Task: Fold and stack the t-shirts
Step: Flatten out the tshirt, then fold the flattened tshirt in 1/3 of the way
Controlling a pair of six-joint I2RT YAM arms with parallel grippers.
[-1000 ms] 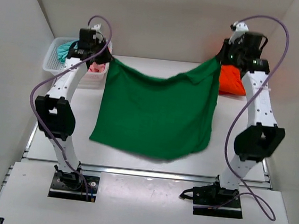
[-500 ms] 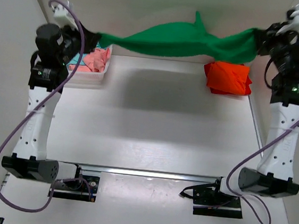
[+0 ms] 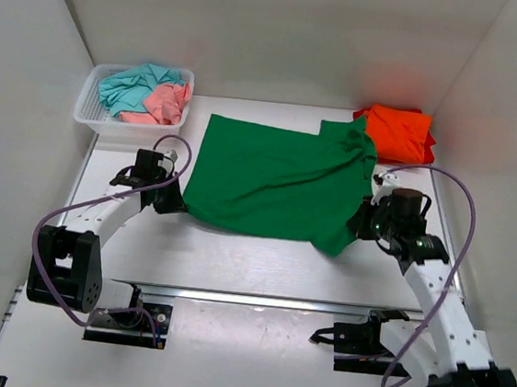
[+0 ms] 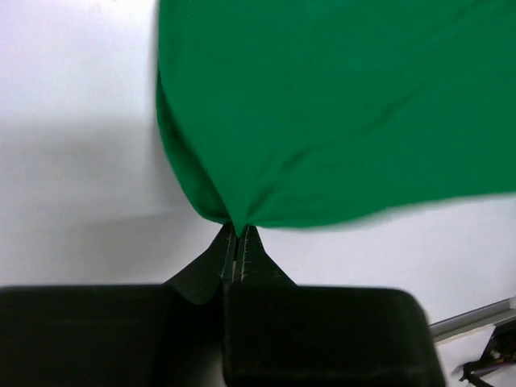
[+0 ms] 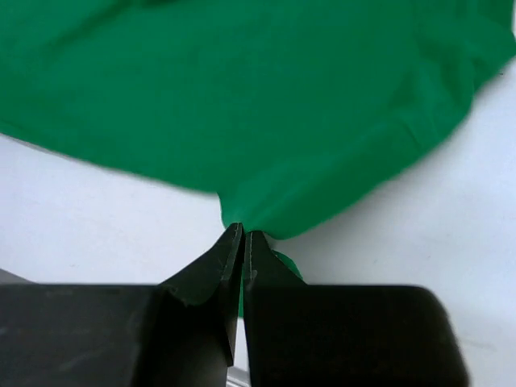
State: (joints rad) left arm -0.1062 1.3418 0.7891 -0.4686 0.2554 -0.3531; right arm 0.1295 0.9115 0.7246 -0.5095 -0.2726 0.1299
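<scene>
While the tabletop (image 3: 260,263) carries the green t-shirt (image 3: 269,181) spread across its middle, the far-right sleeve (image 3: 352,139) lies bunched, so folding could trap wrinkles. Left pincer (image 4: 239,235) and right pincer (image 5: 243,235), each clamped on a near corner, might drag it askew.

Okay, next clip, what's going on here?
Both arms are working on the green t-shirt, which lies spread out on the table, a little rumpled on its right side. The left arm has its jaws shut on the near left corner, and the right arm has its jaws shut on the near right corner. A folded orange t-shirt sits at the far right. Teal and pink shirts wait in the white basket.
</scene>
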